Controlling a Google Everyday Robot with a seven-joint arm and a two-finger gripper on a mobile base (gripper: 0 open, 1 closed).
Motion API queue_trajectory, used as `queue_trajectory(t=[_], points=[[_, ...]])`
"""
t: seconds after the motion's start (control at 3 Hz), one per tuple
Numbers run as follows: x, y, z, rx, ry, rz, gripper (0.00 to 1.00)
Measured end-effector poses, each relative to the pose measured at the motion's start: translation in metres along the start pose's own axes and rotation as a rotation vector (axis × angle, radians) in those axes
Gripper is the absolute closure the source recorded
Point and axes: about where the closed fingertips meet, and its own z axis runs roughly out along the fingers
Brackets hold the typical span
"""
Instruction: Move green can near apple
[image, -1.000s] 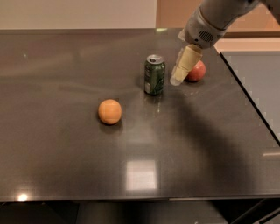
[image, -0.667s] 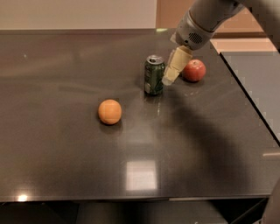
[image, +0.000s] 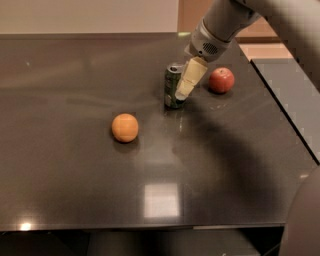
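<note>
The green can (image: 171, 86) stands upright on the dark table (image: 75, 165), a little right of the middle at the back. The red apple (image: 221, 80) lies to the right of the can, a short gap away. My gripper (image: 178, 98) reaches down from the upper right, and its cream-coloured end lies over the can's right side, down to near the can's base. The can's right side is partly hidden behind it.
A plain orange fruit (image: 124, 127) lies left of and nearer than the can. The table's right edge (image: 285, 115) runs diagonally past the apple, with a lower grey surface beyond it. The robot arm (image: 280, 20) crosses the upper right corner.
The gripper has moved left, from between the can and the apple to over the can's right side. The apple, partly covered before, now shows whole. The can and the orange have not moved.
</note>
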Motion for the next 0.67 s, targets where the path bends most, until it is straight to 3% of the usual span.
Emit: queue_trajectory(t=[0.67], points=[[-0.0072,0.0060,0.0133,-0.028,0.003,-0.012,0.01]])
